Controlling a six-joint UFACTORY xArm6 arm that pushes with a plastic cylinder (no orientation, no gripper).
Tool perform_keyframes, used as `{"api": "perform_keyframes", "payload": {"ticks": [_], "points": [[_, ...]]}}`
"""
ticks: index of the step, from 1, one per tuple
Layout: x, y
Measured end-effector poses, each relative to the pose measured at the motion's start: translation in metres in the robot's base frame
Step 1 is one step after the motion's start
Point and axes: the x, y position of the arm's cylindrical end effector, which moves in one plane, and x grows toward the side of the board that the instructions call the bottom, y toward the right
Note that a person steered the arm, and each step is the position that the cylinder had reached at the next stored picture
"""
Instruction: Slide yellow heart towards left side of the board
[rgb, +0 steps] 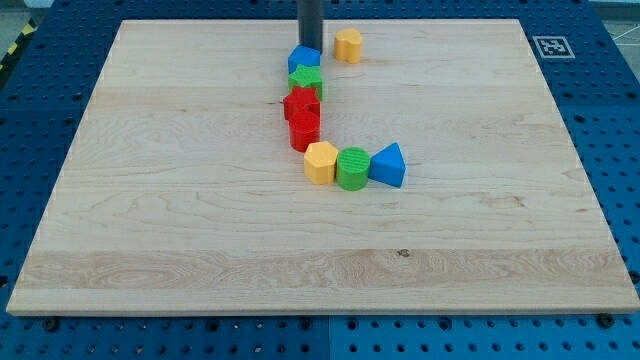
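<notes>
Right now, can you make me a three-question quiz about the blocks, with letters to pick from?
1. Where is my tip?
A) at the view's top, by the upper blue block
B) at the view's bottom left
C) at the view's bottom right

2. How many yellow blocks are there?
A) one
B) two
C) four

3. How does the upper yellow block sit?
A) alone, apart from the others
B) stacked on a red block
C) tipped off the edge

Answers:
1 A: the rod ends just behind that blue block.
2 B: one is at the top, and the lower yellow block is in the curved row.
3 A: a gap shows between it and the rest.
</notes>
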Motion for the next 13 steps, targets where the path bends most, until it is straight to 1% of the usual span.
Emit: {"api": "perform_keyframes", "payload": {"ticks": [1, 2, 4, 5, 6, 7, 9, 13], "points": [[-0.004, -0.008], [0.02, 0.024], [0.076, 0.04], [0.064, 0.089], [0.055, 0.114], [0.013, 0.124], [0.0, 0.11], [0.0, 0.018]]}}
